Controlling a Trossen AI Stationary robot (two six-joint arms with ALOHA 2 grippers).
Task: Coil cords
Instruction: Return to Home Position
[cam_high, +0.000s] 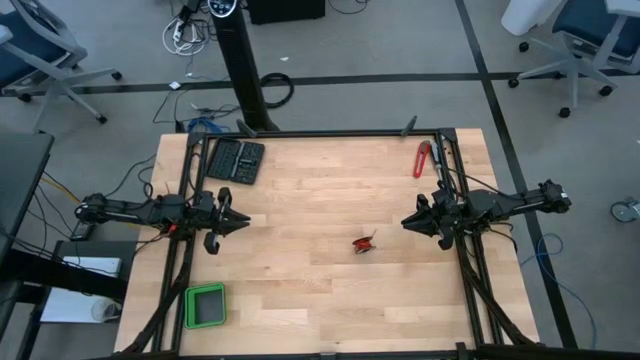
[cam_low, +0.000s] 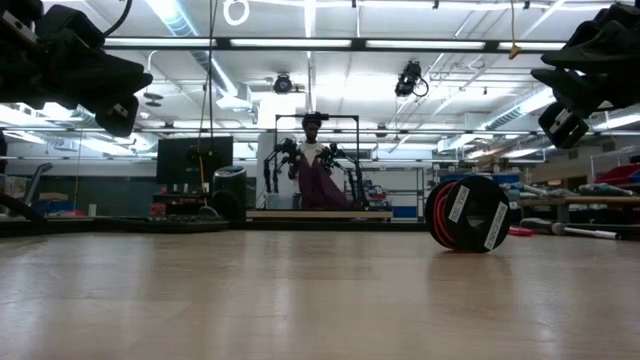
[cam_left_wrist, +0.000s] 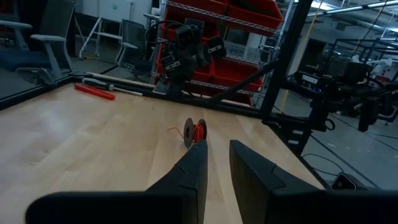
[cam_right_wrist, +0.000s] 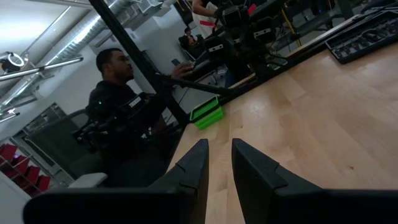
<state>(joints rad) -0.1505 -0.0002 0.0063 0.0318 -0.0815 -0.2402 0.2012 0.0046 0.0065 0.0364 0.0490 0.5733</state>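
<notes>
The red cord is wound on a small dark-flanged spool (cam_high: 364, 243) that stands on its rims near the table's middle, also in the low view (cam_low: 466, 213) and the left wrist view (cam_left_wrist: 195, 132). A short loose end (cam_left_wrist: 176, 130) curls off it onto the wood. My left gripper (cam_high: 243, 222) hovers level at the table's left side, pointing at the spool, open with a narrow gap (cam_left_wrist: 217, 144). My right gripper (cam_high: 405, 222) hovers level at the right side, also narrowly open (cam_right_wrist: 217, 143), with nothing between its fingers.
A black tool case (cam_high: 235, 160) lies at the far left, a red-handled tool (cam_high: 422, 158) at the far right, and a green bin (cam_high: 205, 305) at the near left. A person (cam_right_wrist: 115, 74) sits beyond the table's left side. Bare wood surrounds the spool.
</notes>
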